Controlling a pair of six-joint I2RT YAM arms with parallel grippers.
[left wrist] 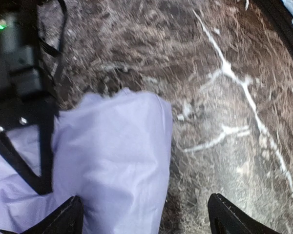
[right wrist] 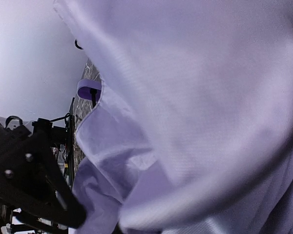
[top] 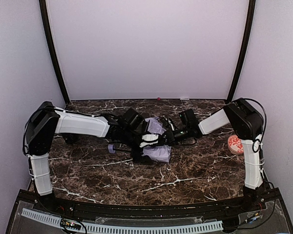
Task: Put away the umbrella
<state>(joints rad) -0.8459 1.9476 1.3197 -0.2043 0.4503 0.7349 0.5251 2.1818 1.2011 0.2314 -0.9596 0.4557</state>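
Observation:
The umbrella (top: 157,150) lies crumpled at the middle of the table, pale lavender fabric bunched over black parts. Its small lavender handle (top: 111,148) sticks out to the left on a thin black shaft. My left gripper (top: 151,141) hovers over the fabric, open; in the left wrist view the left gripper (left wrist: 146,217) has its fingertips (left wrist: 71,217) wide apart, with the umbrella (left wrist: 112,156) under one side and bare table under the other. My right gripper (top: 171,135) meets the fabric from the right, shut on it. The umbrella (right wrist: 195,107) fills the right wrist view and hides those fingers.
A small red-and-white patterned disc (top: 234,144) lies by the right arm's upright link. The dark marble table (top: 185,175) is walled by pale panels at the back and sides. The right arm's black gripper body (left wrist: 19,83) crowds the left wrist view.

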